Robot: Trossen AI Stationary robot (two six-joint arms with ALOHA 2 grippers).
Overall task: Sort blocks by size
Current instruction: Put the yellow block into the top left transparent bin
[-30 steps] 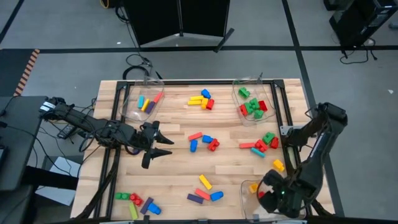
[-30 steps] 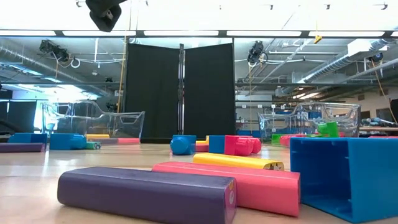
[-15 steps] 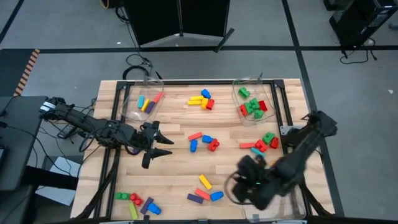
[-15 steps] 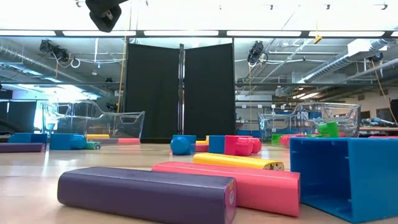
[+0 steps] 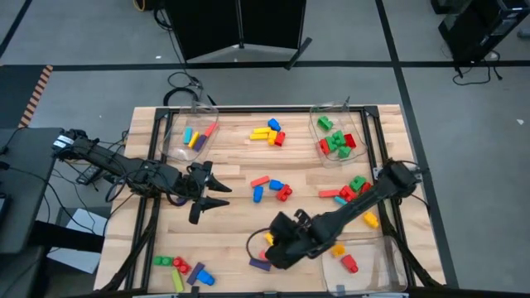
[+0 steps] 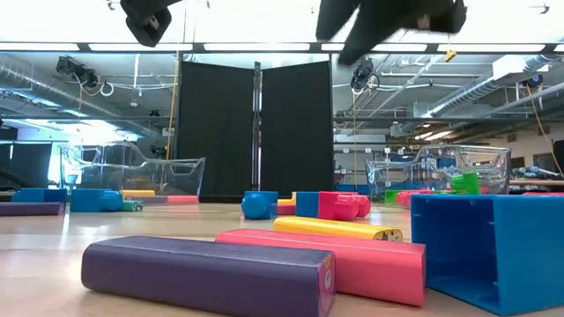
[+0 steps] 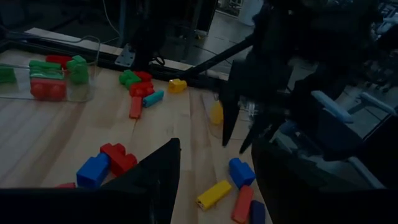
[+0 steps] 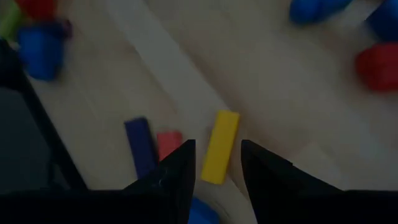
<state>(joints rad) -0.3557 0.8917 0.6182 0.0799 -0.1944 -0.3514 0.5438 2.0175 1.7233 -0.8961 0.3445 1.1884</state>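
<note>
The blocks lie scattered over the wooden table (image 5: 240, 223). My right gripper (image 5: 269, 246) hangs open above a near-centre cluster: a yellow bar (image 8: 220, 145), a red bar (image 8: 166, 144) and a purple bar (image 8: 139, 147). The yellow bar lies flat on the table below the gap between my fingers, which touch nothing. The left wrist view shows that gripper (image 7: 235, 142) above the yellow bar (image 7: 213, 194) and a blue block (image 7: 241, 172). My left gripper (image 5: 211, 192) waits open, held above the table's left side.
Clear bins stand at far left (image 5: 190, 132), far right (image 5: 335, 136) and near right (image 5: 360, 258), each holding blocks. Other block clusters lie at far centre (image 5: 269, 132), centre (image 5: 272, 189), right (image 5: 352, 190) and near left (image 5: 182, 269).
My right gripper has swept from over the near-right bin toward the table's left, along the near side, rolling as it went. It now hangs over the near-centre cluster of blocks. The blocks on the table have kept their places.
</note>
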